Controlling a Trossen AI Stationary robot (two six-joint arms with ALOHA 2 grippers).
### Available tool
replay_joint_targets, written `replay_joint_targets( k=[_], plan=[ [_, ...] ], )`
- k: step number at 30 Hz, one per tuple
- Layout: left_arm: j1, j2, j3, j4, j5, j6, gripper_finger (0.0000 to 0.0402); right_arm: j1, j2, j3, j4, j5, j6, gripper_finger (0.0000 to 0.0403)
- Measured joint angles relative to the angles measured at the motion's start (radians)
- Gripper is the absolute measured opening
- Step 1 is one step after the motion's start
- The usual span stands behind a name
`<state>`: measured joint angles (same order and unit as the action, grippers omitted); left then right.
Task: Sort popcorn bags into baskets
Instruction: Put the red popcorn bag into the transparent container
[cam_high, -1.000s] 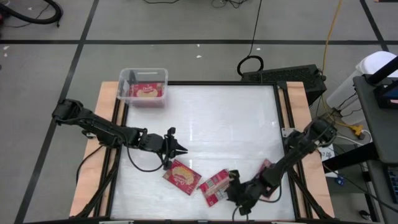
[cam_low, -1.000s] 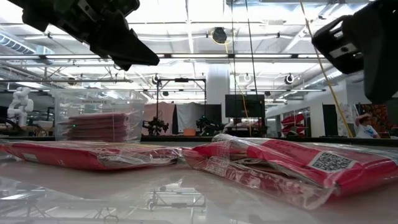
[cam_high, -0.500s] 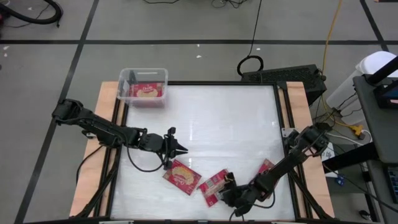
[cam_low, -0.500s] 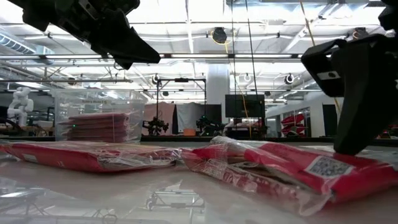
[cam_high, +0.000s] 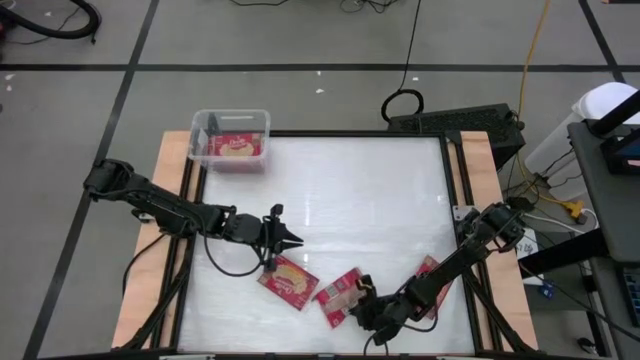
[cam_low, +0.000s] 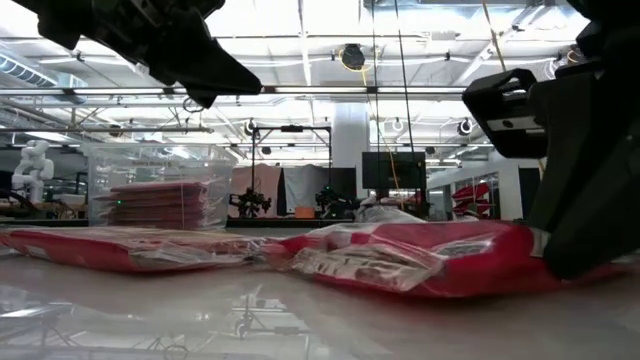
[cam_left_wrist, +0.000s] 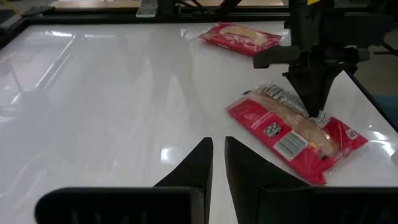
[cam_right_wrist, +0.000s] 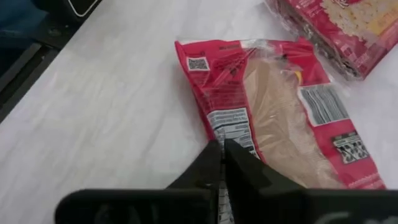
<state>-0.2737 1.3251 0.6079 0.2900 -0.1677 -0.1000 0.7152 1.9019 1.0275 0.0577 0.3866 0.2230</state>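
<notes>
High view: the right gripper (cam_high: 357, 303) has advanced onto the print-side popcorn bag (cam_high: 338, 296), which has slid toward the neighbouring bag (cam_high: 288, 279); the clear bin (cam_high: 230, 138), holding packets, sits at the table's far left corner. Low view: that bag (cam_low: 420, 262) still lies flat on the table. Right wrist view: the fingers, spread a second ago, are pressed together on the bag's edge (cam_right_wrist: 273, 106), apparently pinching it, so lifting seems next. Left wrist view: the left gripper (cam_left_wrist: 217, 163) waits, nearly closed, empty.
</notes>
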Motion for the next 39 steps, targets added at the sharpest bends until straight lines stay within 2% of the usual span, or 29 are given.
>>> replay_joint_targets(
  k=[7,15,23,26,29,34,39],
  plan=[
    [-0.008,0.000,0.000,0.046,-0.001,0.023,0.0047,-0.020,-0.093,-0.004,-0.025,0.001,0.000,0.0002],
    [-0.089,0.023,0.001,0.197,-0.002,0.190,0.0047,-0.090,-0.242,-0.003,-0.089,0.005,0.000,0.0001],
    [-0.116,0.077,0.001,0.212,0.002,0.186,0.0052,-0.191,-0.319,-0.002,-0.194,0.003,0.034,0.0000],
    [-0.115,0.140,0.003,0.286,0.000,0.163,0.0080,-0.224,-0.323,-0.002,-0.209,-0.019,0.033,0.0000],
    [-0.114,0.210,0.001,0.364,-0.004,0.150,0.0127,-0.250,-0.322,-0.002,-0.210,-0.057,0.028,0.0000],
    [-0.110,0.294,0.001,0.418,-0.127,0.102,0.0206,-0.265,-0.322,-0.002,-0.208,-0.082,0.059,0.0000],
    [-0.107,0.322,0.001,0.415,-0.145,0.064,0.0240,-0.254,-0.315,-0.002,-0.230,-0.144,0.177,0.0002]
  ],
)
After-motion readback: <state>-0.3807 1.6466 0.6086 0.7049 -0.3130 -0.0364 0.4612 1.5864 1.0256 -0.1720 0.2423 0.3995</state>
